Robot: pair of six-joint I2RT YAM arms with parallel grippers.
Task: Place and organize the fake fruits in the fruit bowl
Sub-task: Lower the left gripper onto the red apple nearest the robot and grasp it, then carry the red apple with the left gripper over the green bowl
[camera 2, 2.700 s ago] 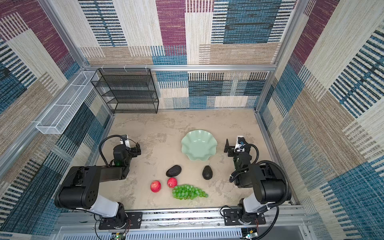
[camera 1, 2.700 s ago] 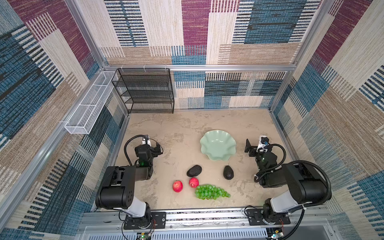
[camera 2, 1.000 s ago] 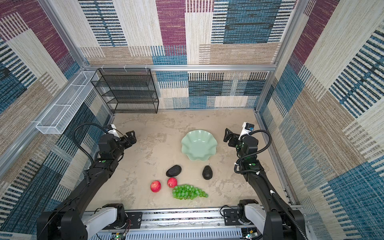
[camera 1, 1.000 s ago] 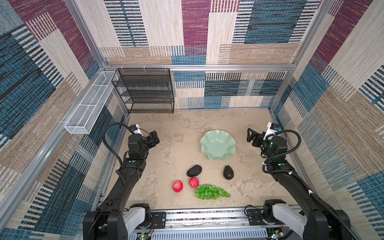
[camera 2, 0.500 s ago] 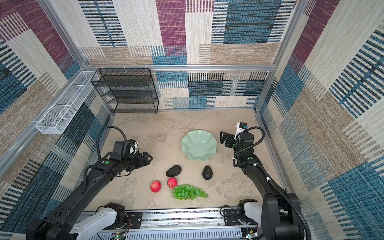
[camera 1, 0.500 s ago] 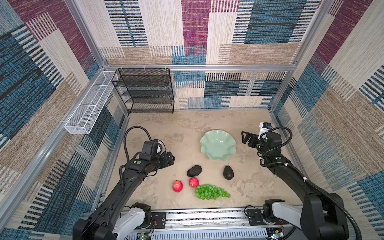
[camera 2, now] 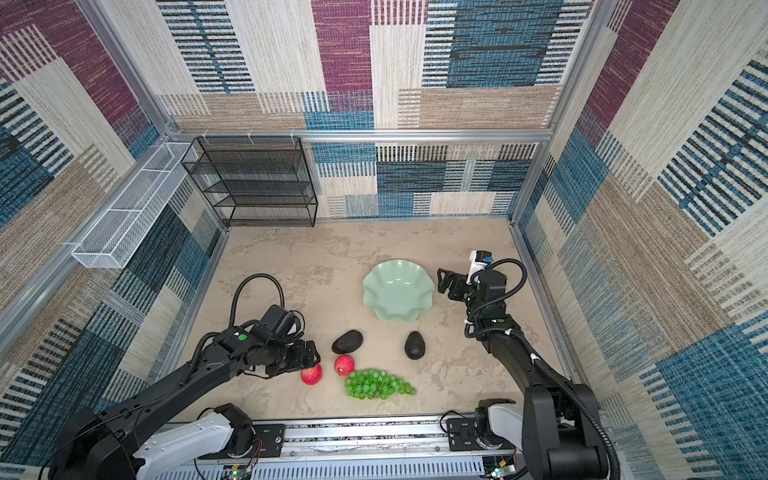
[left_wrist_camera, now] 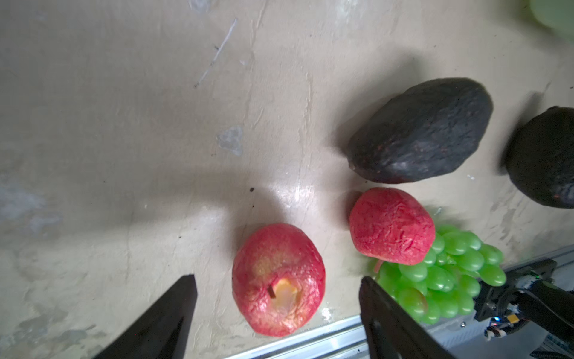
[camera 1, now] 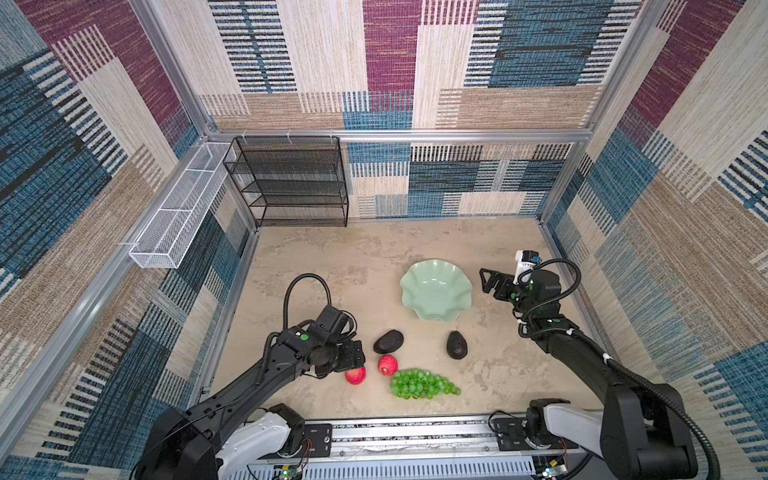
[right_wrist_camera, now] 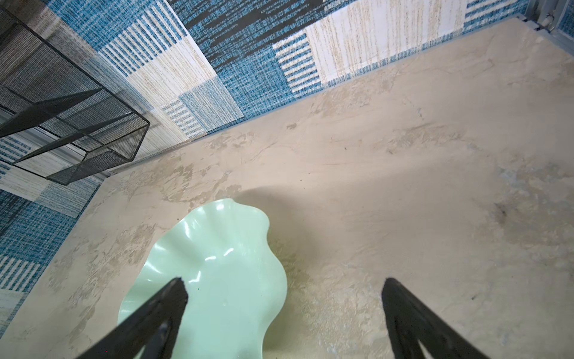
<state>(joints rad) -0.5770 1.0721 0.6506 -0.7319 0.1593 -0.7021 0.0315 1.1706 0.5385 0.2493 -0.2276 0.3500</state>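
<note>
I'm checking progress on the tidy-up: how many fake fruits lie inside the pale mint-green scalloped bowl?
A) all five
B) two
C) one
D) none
D: the pale mint-green scalloped bowl is bare inside; both red apples, both black avocados and the green grape bunch lie on the beige table.

The fingers of the left end effector (left_wrist_camera: 277,277) stood spread around one apple (camera 1: 355,375), with bare counter (camera 1: 324,266) showing on each side. The other apple (camera 1: 387,365), touching the grapes (camera 1: 422,384), and an avocado (camera 1: 388,341) crowded close beyond it. The second avocado (camera 1: 456,344) lay apart. Bare counter stretched between the fruit bowl (camera 1: 436,266) and the black rack (camera 1: 291,183). The right end effector (right_wrist_camera: 284,280) hung spread wide at the bowl's rim.
</note>
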